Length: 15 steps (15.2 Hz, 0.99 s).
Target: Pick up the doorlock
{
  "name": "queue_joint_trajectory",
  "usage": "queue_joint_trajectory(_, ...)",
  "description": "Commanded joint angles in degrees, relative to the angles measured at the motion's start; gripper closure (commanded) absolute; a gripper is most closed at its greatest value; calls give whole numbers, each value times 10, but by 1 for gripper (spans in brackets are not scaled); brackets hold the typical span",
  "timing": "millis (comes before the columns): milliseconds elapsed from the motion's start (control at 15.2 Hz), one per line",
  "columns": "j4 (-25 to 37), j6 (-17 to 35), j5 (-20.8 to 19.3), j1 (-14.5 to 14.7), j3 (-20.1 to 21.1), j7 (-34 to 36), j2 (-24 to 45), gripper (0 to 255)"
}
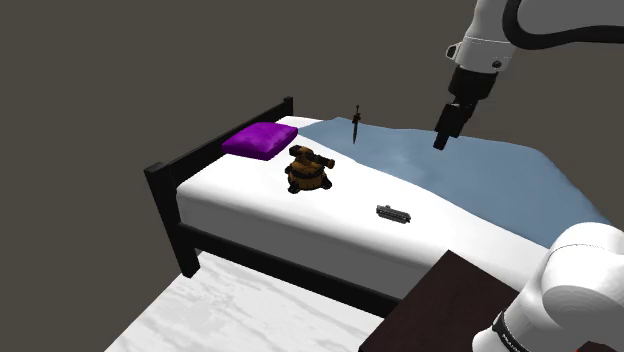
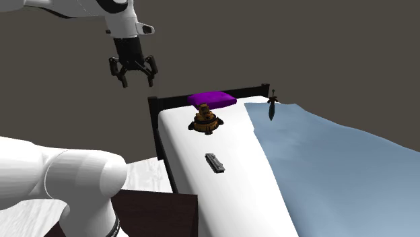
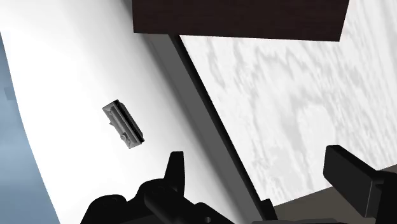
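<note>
The doorlock (image 1: 393, 212) is a small grey oblong plate lying flat on the white mattress (image 1: 260, 205), near the bed's long side edge. It also lies on the mattress in the second exterior view as the doorlock (image 2: 215, 163), and in the wrist view as the doorlock (image 3: 123, 124), ahead of the fingers and off to one side. My black gripper (image 1: 439, 140) hangs high above the bed, well clear of the lock. In the second exterior view the gripper (image 2: 137, 82) is open and empty. The wrist view's gripper (image 3: 261, 175) has its fingers wide apart.
A brown and orange barrel-like toy (image 1: 307, 170) and a purple pillow (image 1: 259, 139) sit toward the black headboard (image 1: 215, 150). A dark dagger (image 1: 356, 124) stands at the edge of the blue blanket (image 1: 480, 190). The dark stand (image 1: 440, 310) adjoins the bed; marbled floor (image 3: 286, 95) lies beside it.
</note>
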Motion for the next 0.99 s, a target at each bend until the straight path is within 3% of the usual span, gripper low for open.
queue_joint_trajectory(0,0,0,0,0,0,0,0,0)
queue_joint_trajectory(462,-93,137,-42,-8,-48,-55,34,0)
queue_joint_trajectory(924,-147,287,-80,-17,-101,-108,119,0)
